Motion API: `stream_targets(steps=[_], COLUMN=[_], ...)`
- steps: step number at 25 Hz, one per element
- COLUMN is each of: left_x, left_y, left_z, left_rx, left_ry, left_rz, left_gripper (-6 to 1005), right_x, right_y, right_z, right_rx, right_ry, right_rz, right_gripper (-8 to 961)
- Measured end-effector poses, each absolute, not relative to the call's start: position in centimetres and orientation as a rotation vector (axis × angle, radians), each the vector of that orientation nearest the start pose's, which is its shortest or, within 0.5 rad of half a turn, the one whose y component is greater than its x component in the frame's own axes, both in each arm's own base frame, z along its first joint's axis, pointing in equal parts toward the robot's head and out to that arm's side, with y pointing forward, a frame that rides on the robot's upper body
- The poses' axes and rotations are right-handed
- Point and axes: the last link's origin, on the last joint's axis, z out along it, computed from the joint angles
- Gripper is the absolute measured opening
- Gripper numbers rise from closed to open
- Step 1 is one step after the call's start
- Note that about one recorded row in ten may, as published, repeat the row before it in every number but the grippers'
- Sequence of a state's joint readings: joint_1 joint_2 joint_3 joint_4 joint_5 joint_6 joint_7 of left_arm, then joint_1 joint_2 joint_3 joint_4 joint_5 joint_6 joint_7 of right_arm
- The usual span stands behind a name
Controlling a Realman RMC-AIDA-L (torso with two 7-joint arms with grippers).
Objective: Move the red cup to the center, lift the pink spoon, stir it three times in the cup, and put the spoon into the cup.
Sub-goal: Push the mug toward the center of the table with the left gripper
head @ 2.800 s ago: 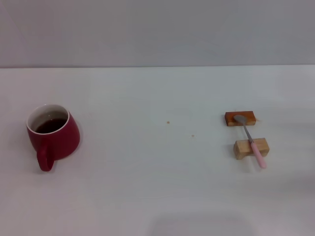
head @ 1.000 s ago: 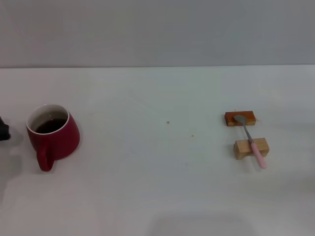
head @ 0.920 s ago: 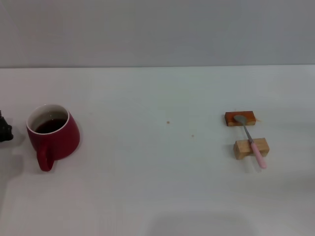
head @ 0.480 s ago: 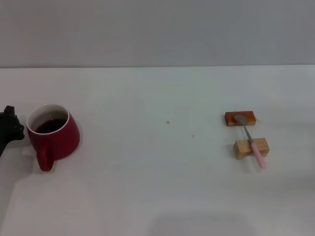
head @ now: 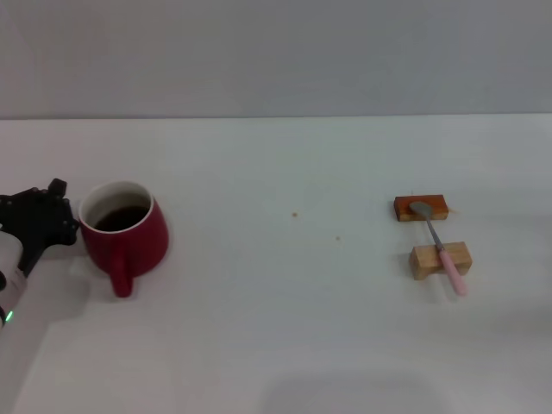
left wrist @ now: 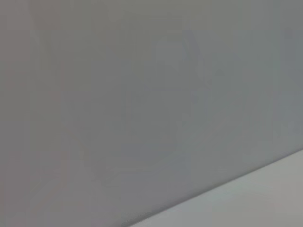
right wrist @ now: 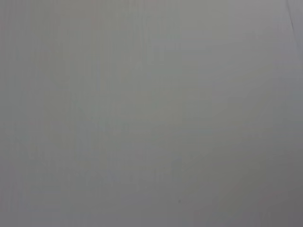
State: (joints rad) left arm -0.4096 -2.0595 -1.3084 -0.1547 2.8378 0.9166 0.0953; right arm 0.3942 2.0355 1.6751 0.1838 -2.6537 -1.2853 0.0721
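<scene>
Left claw (head: 53,220) at frame's left edge against red cup (head: 126,235); finger state unreadable. Risk: pushing tips cup, spills dark liquid.

You see the left gripper (head: 53,220) at the left edge of the head view, a little below the middle height. It is black, and its white wrist goes down toward the lower left corner. You cannot tell how its fingers stand. The right arm appears in no view.
</scene>
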Motion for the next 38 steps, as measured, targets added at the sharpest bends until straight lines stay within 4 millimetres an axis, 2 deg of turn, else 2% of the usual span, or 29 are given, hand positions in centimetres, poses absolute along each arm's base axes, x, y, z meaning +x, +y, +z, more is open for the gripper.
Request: stream_targets(steps=[10,21,38], left_x=[-35.3,-32.9,-30.9], left_y=[32.6,32.3,31.5], left_z=[-2.9,-5.2,-7.2], left_rx=[-1.837,-1.953,-2.046], left_ry=[-0.314,-0.235,-0.175], left_rz=[-0.283,-0.342,-0.406], left_gripper=[26,35,49], right_x=[36.9,36.8,36.9], right_y=[32.5,32.3,32.2], right_z=[9.8,9.8,9.7], right_rx=[-1.072,-1.069,-1.07], right_ry=[0.425,0.421,0.425], right_rz=[0.666,0.674,0.671], right_gripper=[643,642,643])
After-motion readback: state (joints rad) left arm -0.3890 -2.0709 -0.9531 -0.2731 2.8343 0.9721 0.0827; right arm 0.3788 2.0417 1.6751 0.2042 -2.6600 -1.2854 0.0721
